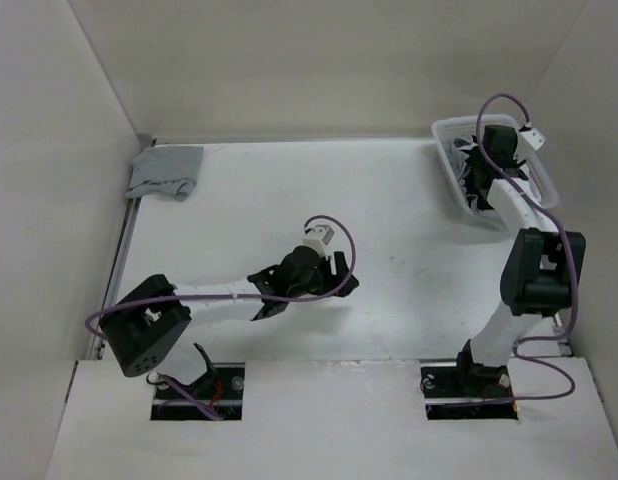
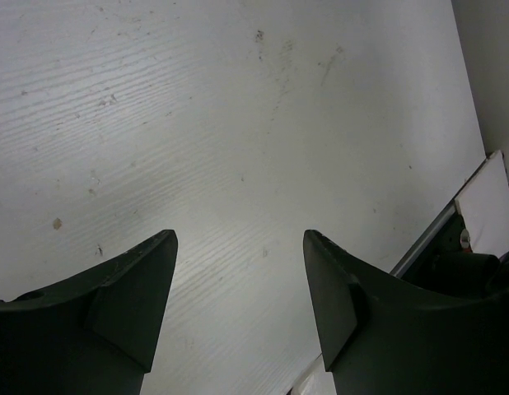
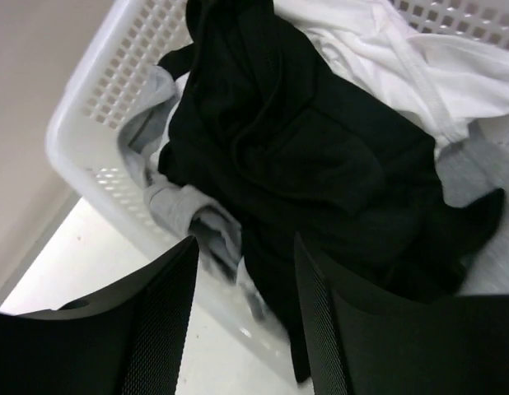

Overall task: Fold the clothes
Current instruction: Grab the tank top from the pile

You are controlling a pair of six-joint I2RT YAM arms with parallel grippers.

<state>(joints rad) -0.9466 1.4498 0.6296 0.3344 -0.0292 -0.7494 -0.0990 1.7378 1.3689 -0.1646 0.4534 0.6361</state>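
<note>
Right wrist view: right jaws wide over limp black garment (image 3: 320, 164) in basket (image 3: 98, 90); soft, light, probably best pinched at a raised fold; left jaws wide, empty.

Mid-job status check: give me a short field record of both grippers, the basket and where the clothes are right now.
left gripper: open, empty, above the table
right gripper: open, holding nothing, poised over the basket
basket: white lattice, far right of table
black garment: crumpled in basket, on top of the pile
white garment: in basket, partly under the black one
grey fabric: in basket, beneath the black garment's edge
grey garment: on table, far left corner, away from both arms
</note>
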